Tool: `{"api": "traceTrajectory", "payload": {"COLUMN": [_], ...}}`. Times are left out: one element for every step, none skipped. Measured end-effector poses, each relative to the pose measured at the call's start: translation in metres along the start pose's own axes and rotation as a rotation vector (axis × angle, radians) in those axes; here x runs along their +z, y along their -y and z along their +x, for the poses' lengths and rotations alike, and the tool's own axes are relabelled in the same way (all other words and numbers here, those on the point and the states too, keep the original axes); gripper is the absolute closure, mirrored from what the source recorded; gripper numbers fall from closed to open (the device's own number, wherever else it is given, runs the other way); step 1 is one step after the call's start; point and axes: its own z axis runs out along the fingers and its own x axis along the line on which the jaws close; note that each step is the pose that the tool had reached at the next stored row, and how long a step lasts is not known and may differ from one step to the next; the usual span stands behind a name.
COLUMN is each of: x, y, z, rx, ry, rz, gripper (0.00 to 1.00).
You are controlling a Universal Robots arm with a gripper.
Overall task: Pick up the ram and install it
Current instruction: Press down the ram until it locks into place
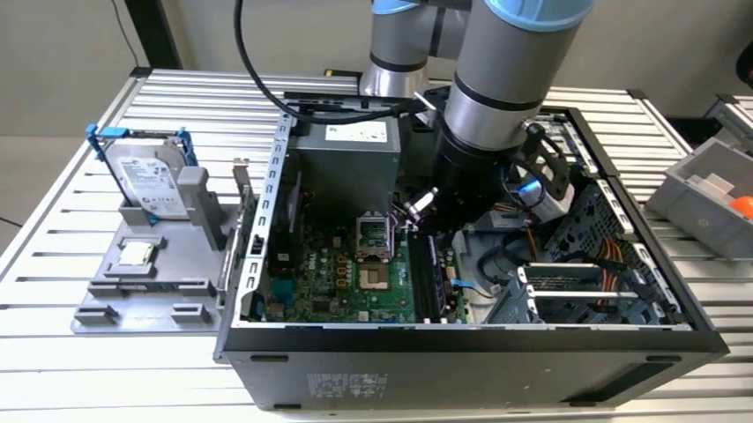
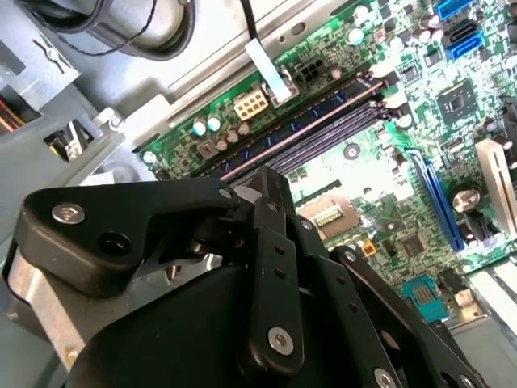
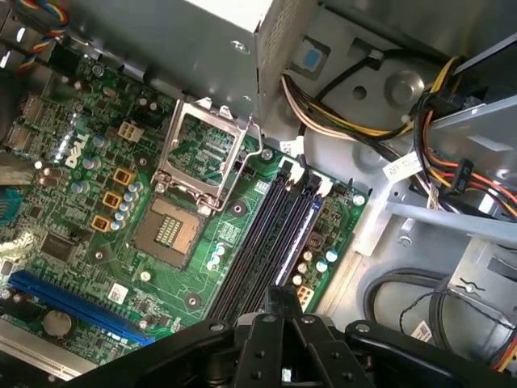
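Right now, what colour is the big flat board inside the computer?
Green, dotted with small parts; the motherboard shows best in the first wrist view.

Bright, even light (soft shadows)

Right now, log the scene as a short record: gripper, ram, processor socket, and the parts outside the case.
gripper: inside the open case, over one end of the memory slots
ram: seems to stand in the slot nearest the board's edge, just under the gripper
processor socket: metal frame raised
hard drive: upright in its blue frame on the grey fixture, at the exterior view's left
processor chip: flat on the same fixture, in front of the drive
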Motion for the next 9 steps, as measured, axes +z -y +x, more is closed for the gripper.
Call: {"api": "traceTrajectory", "payload": {"x": [0.0000, 0.0000, 0.0000, -0.0001, -0.0001, 0.0000, -0.0001, 0.0000, -0.0001], "y": [0.0001, 0.0001, 0.0002, 0.0002, 0.0004, 0.0005, 0.0006, 0.0007, 0.0008], "z": [-0.0001, -0.0002, -0.0002, -0.0004, -0.0006, -0.0009, -0.0012, -0.0014, -0.0015], "rx": [-0.014, -0.029, -0.045, -0.058, -0.072, -0.084, -0.095, -0.106, -0.116], "ry": [-0.0002, -0.0002, -0.0004, -0.0005, -0.0006, -0.0007, -0.0009, -0.0008, -0.0009], "rz": [0.0000, 0.0002, 0.0003, 0.0004, 0.0004, 0.0004, 0.0005, 0.0005, 0.0006], "gripper": [1.00, 1.00, 1.00, 1.00, 1.00, 1.00, 1.00, 1.00, 1.00]}}
